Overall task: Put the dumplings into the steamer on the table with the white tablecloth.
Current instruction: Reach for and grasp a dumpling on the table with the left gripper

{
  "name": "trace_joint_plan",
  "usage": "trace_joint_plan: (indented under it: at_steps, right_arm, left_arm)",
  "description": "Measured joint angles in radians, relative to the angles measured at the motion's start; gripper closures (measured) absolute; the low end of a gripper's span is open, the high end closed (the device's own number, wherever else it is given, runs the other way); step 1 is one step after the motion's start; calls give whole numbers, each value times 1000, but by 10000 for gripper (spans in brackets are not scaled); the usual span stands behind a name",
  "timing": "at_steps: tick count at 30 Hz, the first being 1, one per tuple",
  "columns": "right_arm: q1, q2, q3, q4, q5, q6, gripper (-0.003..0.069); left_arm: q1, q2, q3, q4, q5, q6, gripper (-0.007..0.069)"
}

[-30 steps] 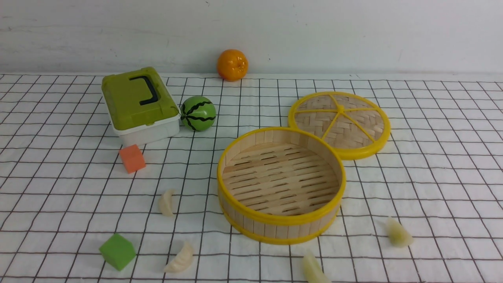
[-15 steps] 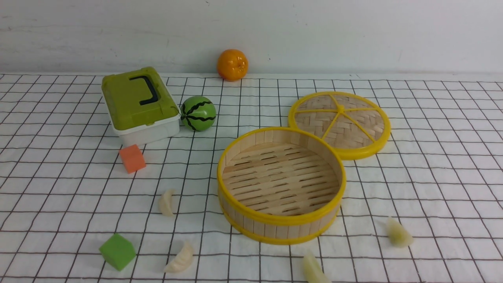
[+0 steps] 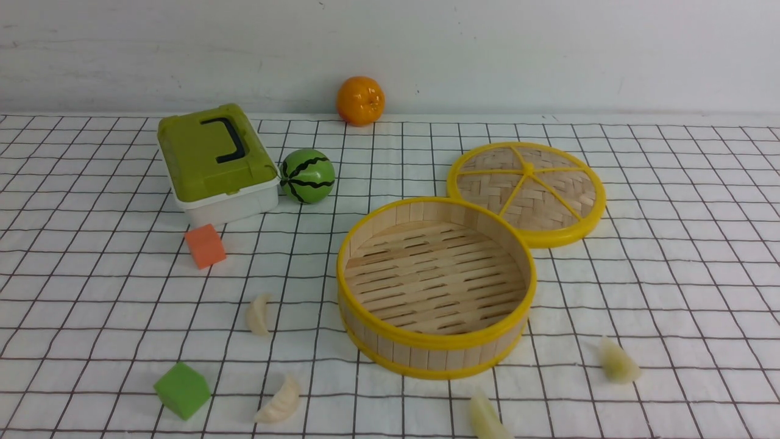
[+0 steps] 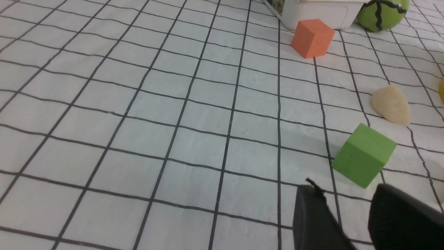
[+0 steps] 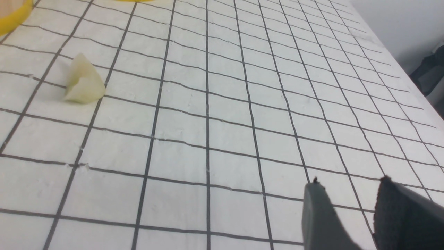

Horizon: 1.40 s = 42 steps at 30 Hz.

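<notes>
We are counting four dumplings [image 3: 258,315], though one is being cut off at the front view's lower edge, so it is probably a dumpling. We are also seeing one steamer [image 3: 436,360], one woven lid [image 3: 527,192], two cubes, an orange cube [image 3: 205,246] and a green cube [image 3: 182,390], one green-lidded box [image 3: 213,158], one toy watermelon [image 3: 308,175] and one orange fruit [image 3: 360,100].
</notes>
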Motion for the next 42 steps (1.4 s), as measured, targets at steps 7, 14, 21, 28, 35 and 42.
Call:
trace_joint_plan:
  at_steps: [7, 14, 21, 28, 35, 42]
  right_arm:
    - [0, 0, -2, 35, 3, 0, 419]
    - [0, 0, -115, 236, -5, 0, 419]
    - [0, 0, -242, 458, 93, 2, 419]
    - [0, -1, -243, 529, 88, 21, 419]
    - [0, -1, -236, 533, 48, 27, 419]
    - [0, -1, -203, 548, 30, 27, 419]
  left_arm:
    - [0, 0, 0, 0, 0, 0, 386]
    - [0, 0, 0, 0, 0, 0, 385]
    - [0, 0, 0, 0, 0, 0, 385]
    - [0, 0, 0, 0, 0, 0, 385]
    - [0, 0, 0, 0, 0, 0, 385]
    - [0, 0, 0, 0, 0, 0, 385]
